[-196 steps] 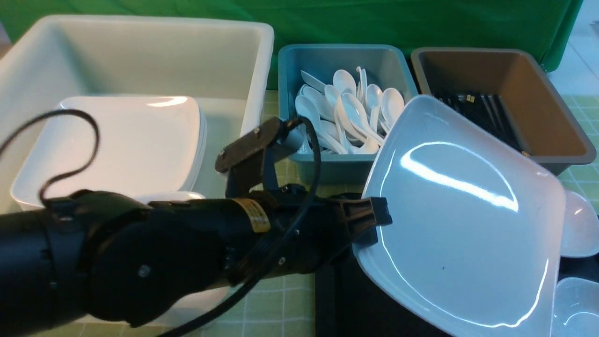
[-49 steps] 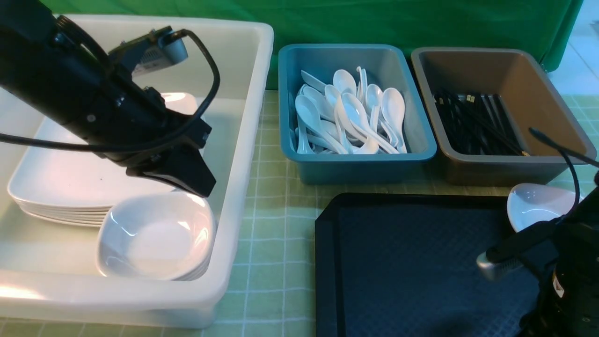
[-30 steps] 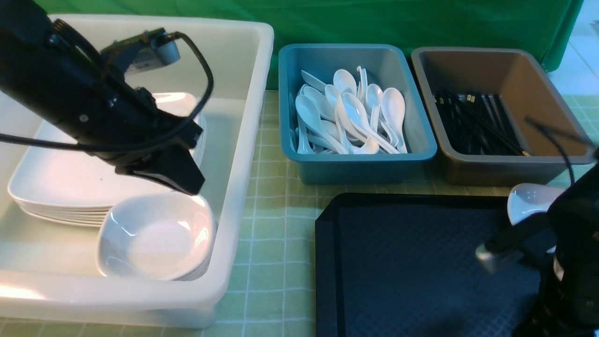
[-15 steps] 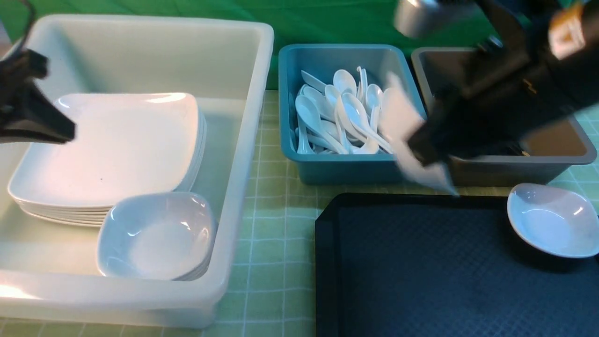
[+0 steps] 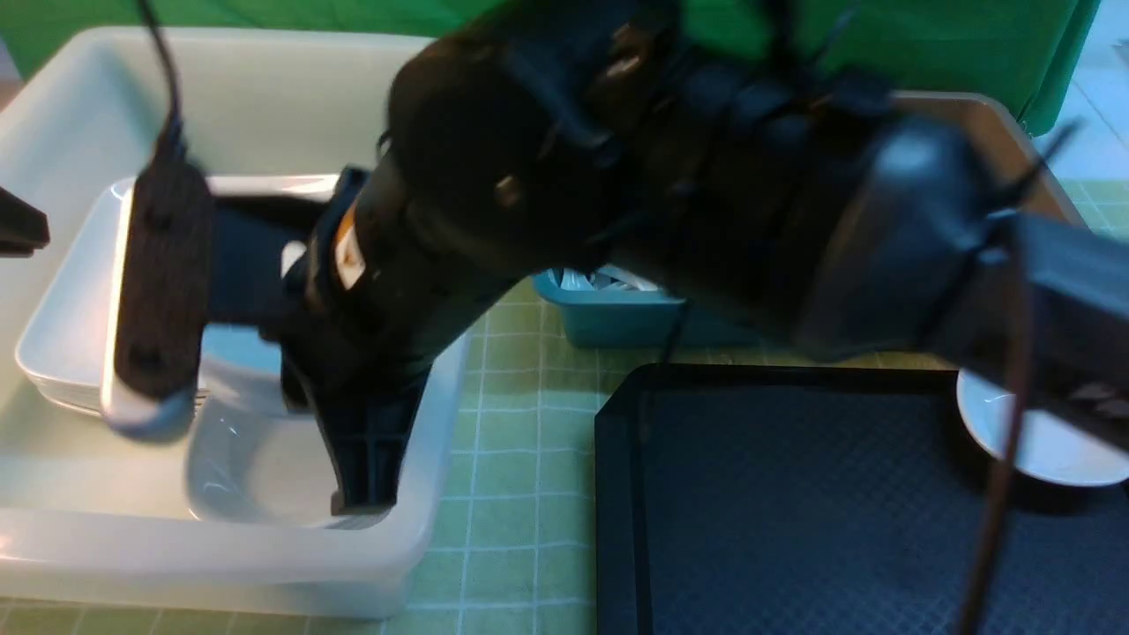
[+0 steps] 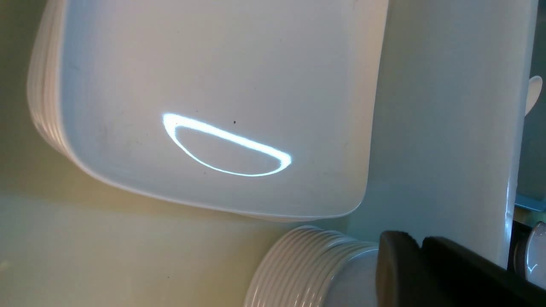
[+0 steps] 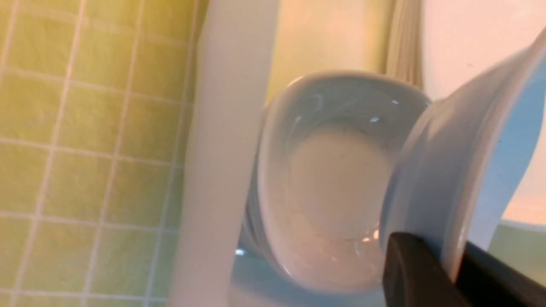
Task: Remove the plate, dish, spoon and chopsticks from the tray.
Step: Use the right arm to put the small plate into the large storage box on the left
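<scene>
My right gripper (image 5: 357, 494) reaches across into the white tub (image 5: 459, 97). It is shut on the rim of a small white dish (image 7: 465, 170) and holds it tilted just above the stack of dishes (image 7: 332, 183). The held dish shows in the front view (image 5: 238, 369) too. The plate (image 6: 213, 98) lies on top of the plate stack in the tub. My left gripper (image 6: 420, 247) is shut and empty beside that stack, at the front view's left edge (image 5: 18, 229). The black tray (image 5: 794, 494) carries one more white dish (image 5: 1050, 445). Spoon and chopsticks are hidden behind my right arm.
The teal tub (image 5: 617, 322) and the brown tub (image 5: 1014, 132) stand behind the tray, mostly covered by my right arm. The white tub's wall (image 7: 230, 149) stands close beside the dish stack. A green checked cloth (image 5: 520, 441) covers the table.
My right arm has swung from over the teal tub to over the white tub with the dish. My left arm has drawn back to the left edge.
</scene>
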### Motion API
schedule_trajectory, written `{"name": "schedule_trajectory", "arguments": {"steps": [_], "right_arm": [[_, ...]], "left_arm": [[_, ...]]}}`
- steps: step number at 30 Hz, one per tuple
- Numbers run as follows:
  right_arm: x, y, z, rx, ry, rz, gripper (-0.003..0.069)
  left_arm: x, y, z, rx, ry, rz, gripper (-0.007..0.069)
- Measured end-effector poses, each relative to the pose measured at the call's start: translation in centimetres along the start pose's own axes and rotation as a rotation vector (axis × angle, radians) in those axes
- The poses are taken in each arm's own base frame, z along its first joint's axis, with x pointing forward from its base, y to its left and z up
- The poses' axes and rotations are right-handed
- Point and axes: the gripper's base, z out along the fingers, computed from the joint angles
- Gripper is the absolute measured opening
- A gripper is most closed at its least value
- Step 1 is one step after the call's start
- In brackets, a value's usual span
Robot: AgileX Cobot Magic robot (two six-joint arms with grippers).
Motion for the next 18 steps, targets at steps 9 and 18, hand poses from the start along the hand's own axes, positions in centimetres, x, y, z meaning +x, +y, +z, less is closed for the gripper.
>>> {"name": "schedule_trajectory", "arguments": {"steps": [9, 18], "right_arm": [[0.6, 0.1, 2.4, 0.004, 0.055, -0.112, 0.0062], [0.1, 0.4, 2.2, 0.006, 0.041, -0.094, 0.0218]], "left_arm": [[0.0, 0.0, 0.0, 0.000, 0.000, 0.004, 0.0063], [0.0, 0.0, 0.0, -0.001, -0.003, 0.005, 0.0066]]}}
